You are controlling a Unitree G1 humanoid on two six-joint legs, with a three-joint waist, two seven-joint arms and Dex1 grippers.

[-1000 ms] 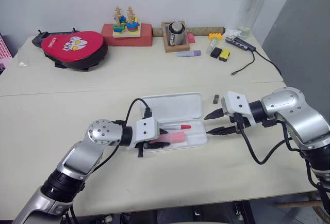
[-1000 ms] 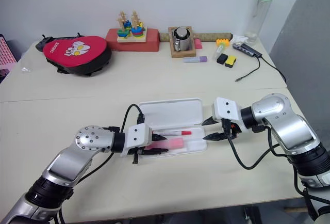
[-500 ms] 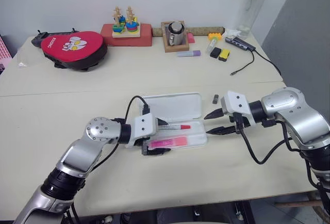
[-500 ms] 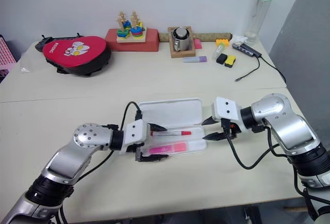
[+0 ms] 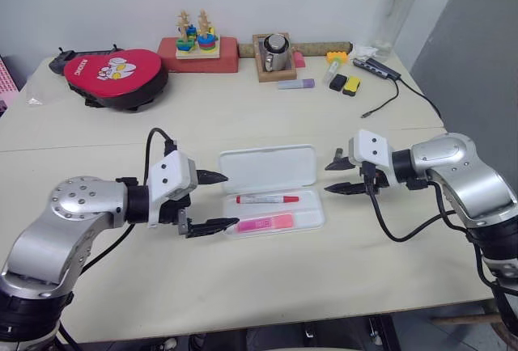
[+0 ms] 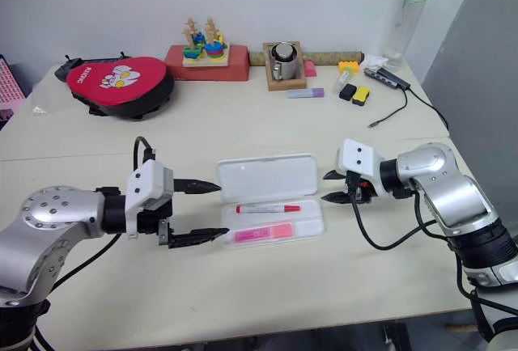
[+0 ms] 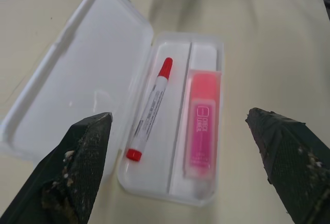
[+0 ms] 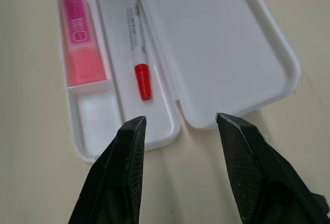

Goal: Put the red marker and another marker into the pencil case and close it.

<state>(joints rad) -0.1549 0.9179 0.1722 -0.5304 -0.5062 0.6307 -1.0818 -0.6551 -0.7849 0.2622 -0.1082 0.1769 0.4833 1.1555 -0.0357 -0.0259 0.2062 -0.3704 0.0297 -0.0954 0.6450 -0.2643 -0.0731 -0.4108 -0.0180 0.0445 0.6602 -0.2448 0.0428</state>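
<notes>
Pencil case (image 5: 271,189) lies open on a beige table (image 5: 243,116), lid flat on the far side, tray toward the robot. Red marker (image 5: 267,199) sits in the tray's back compartment, cap pointing to the robot's right. Pink highlighter (image 5: 265,222) lies in the front compartment, parallel to it, a divider between them. Both fully inside the tray; lid not closed.

Left gripper (image 5: 212,203) hovers just off the case's left end, jaws spread wide, empty, touching nothing. Right gripper (image 5: 340,177) hovers just off the case's right end, aimed at the lid/tray corner, jaws partly apart, nothing between them, clear of the case.

Table seam runs across behind the case. Along the far edge by a pale wall: red-and-black pouch (image 5: 113,76), red block with a stacking toy (image 5: 198,44), metal cup in a wooden tray (image 5: 277,53), purple marker (image 5: 297,84), yellow and black small items (image 5: 346,84), a hub with cable (image 5: 380,72), tall clear bottle (image 5: 401,7).
</notes>
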